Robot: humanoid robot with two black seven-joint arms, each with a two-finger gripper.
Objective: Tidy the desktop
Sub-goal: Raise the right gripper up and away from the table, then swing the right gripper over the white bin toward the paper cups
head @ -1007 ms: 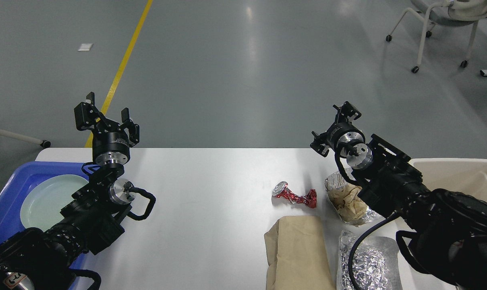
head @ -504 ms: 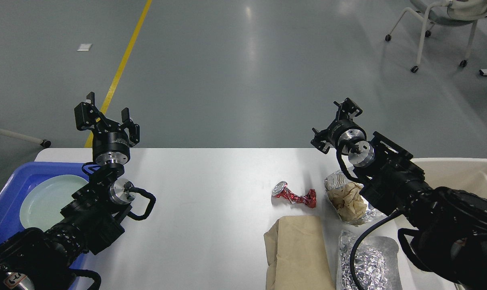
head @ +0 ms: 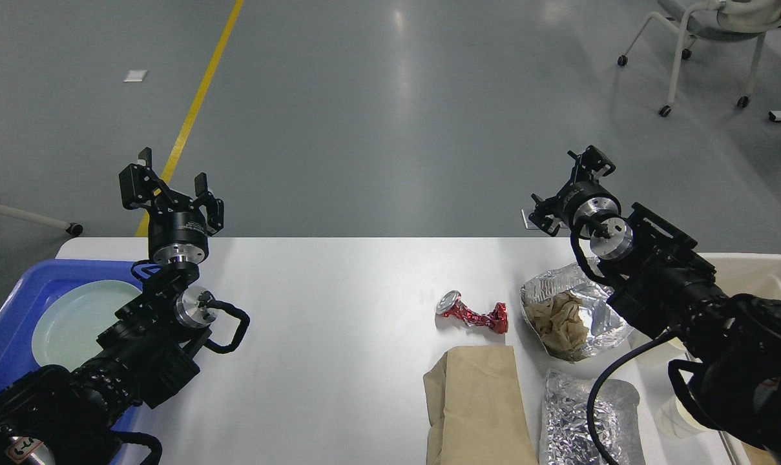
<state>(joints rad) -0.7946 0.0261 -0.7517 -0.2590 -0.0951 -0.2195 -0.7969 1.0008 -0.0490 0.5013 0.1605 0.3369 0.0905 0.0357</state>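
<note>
— On the white counter (head: 338,303), what do you see?
— Your red can (head: 473,314) lies by the foil (head: 574,310). Your left tool (head: 168,184) is open and empty. Your right tool (head: 570,187) is open and empty too.

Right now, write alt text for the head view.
Two black robot arms hang over a white desktop, the left gripper open and empty. Right of center lie a crushed red can, crumpled foil holding brown paper and a brown paper bag; a blue tray holds a pale plate.
</note>
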